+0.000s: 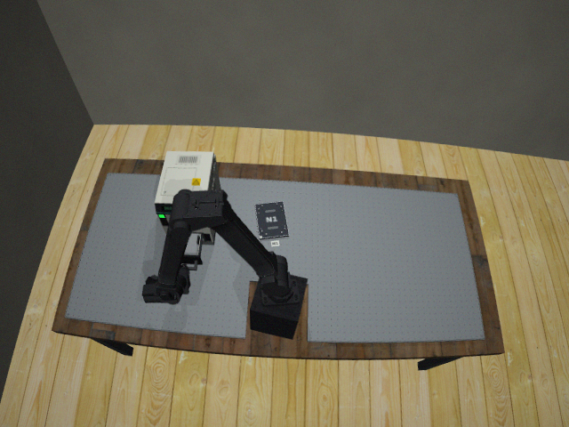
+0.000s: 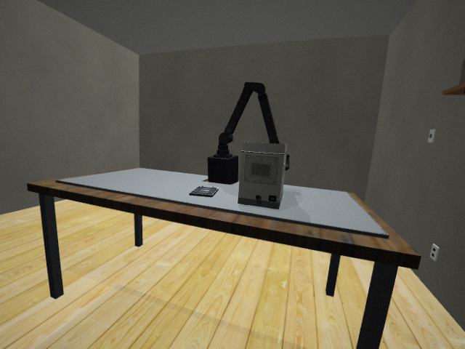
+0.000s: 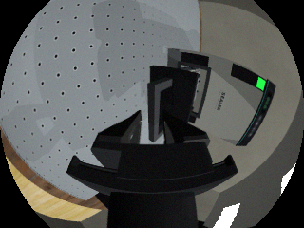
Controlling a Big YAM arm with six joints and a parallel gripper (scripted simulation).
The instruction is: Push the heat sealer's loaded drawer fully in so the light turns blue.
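The heat sealer stands upright at the back left of the table in the top view. Its light is green. The drawer is out at the front, with a black front panel and a bar handle. The dark sealing frame shows behind the panel; most of the sheet is hidden. My gripper is partly open, its fingertips apart on either side of the handle's lower end in the wrist view, with gaps beside the bar; whether either finger touches it is unclear.
A dark plate marked N1 lies right of the sealer in the top view, with a small label before it. The arm's black base stands at the front edge. My forearm passes over the sealer's front.
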